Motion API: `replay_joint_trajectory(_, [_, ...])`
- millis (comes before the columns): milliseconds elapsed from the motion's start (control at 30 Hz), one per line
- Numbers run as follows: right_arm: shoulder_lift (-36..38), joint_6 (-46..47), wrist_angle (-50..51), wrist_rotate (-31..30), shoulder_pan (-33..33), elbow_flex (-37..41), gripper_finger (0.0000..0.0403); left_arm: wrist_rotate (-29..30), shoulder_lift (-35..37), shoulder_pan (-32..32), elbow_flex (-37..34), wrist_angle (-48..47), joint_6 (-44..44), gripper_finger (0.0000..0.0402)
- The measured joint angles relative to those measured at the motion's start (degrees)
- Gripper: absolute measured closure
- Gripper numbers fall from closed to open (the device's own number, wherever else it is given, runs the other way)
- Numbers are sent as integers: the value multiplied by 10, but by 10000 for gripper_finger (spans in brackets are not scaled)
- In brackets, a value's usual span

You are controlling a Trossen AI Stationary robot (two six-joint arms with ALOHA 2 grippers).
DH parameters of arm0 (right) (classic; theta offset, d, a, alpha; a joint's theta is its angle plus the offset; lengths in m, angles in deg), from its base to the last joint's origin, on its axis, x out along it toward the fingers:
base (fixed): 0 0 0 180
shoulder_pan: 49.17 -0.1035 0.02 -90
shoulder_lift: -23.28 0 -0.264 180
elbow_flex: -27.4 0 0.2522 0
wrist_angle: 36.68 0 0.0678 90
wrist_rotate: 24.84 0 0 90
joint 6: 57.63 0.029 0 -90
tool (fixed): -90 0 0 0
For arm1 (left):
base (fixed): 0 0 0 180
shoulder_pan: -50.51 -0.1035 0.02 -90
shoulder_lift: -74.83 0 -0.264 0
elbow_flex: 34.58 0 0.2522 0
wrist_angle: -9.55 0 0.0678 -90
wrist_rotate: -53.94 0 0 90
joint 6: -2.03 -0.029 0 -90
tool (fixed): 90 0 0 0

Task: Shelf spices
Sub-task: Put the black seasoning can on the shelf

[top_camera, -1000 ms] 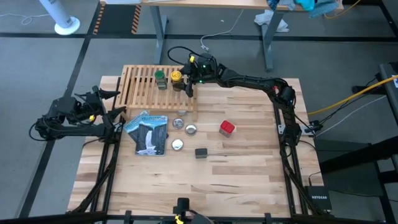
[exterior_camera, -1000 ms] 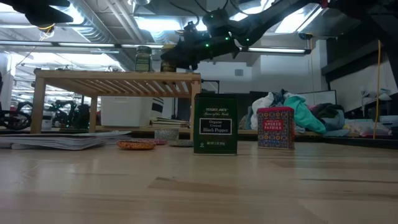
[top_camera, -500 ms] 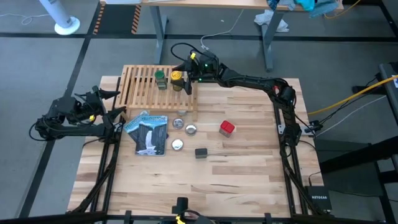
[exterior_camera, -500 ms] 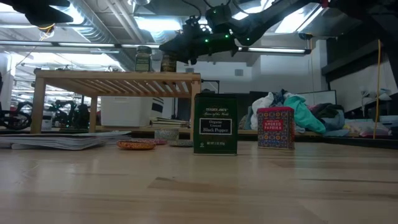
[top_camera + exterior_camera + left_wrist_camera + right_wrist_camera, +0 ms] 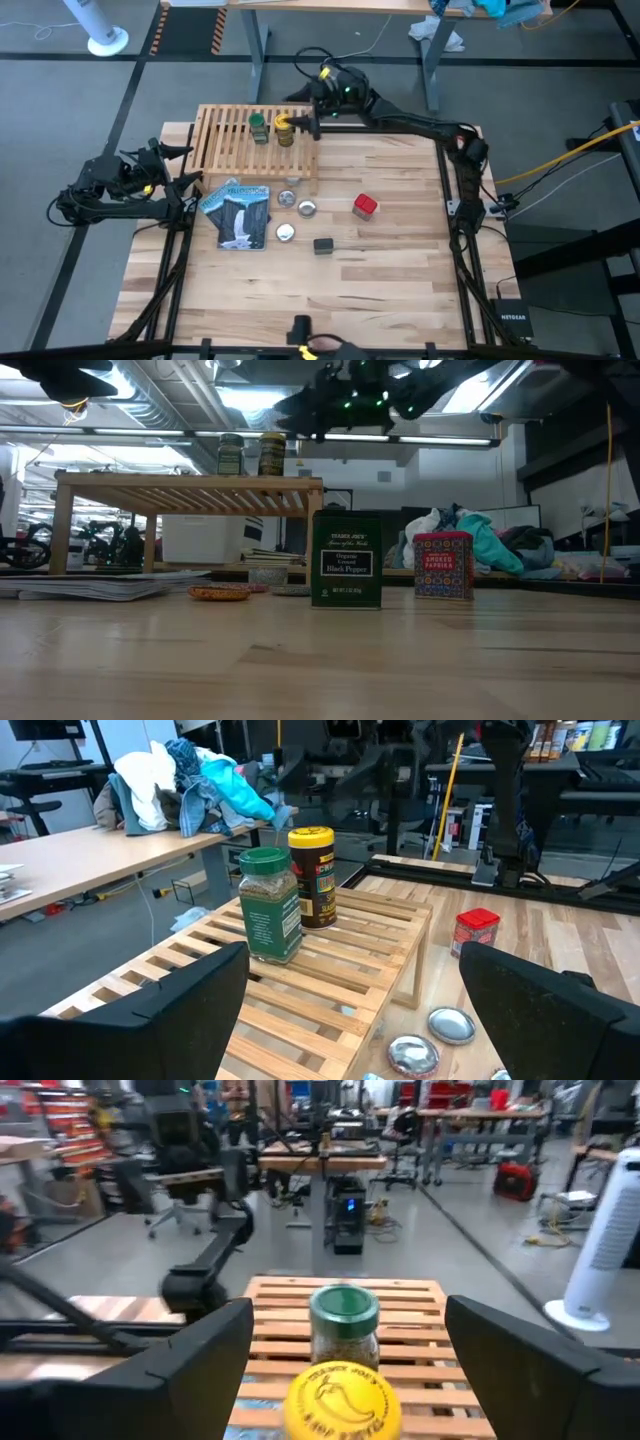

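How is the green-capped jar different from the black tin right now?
The green-capped jar is round with a green cap; the black tin is boxy and dark. The jar stands on the shelf; the tin stands on the table below. Both are upright, and neither is held.

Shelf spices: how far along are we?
Two of four done: green-capped jar and yellow-capped jar stand on the shelf. Right gripper is open and empty beside them. Left: black tin, red tin, both on the table.
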Motion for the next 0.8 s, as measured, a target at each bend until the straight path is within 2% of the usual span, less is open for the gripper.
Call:
replay_joint_trajectory(133, [46,-1,100,53,19,0,68,0,0,0,0,0,0,45])
replay_joint_trajectory(200, [71,-2,159,57,23,0,68,0,0,0,0,0,0,45])
replay_joint_trajectory(367, [147,-84,297,7,24,0,68,0,0,0,0,0,0,45])
replay_joint_trajectory(533, [221,-110,393,-26,17,0,68,0,0,0,0,0,0,45])
replay_joint_trajectory(667, [273,-110,433,-35,4,0,68,0,0,0,0,0,0,45])
replay_joint_trajectory(800, [318,-104,455,-79,-14,0,68,0,0,0,0,0,0,45])
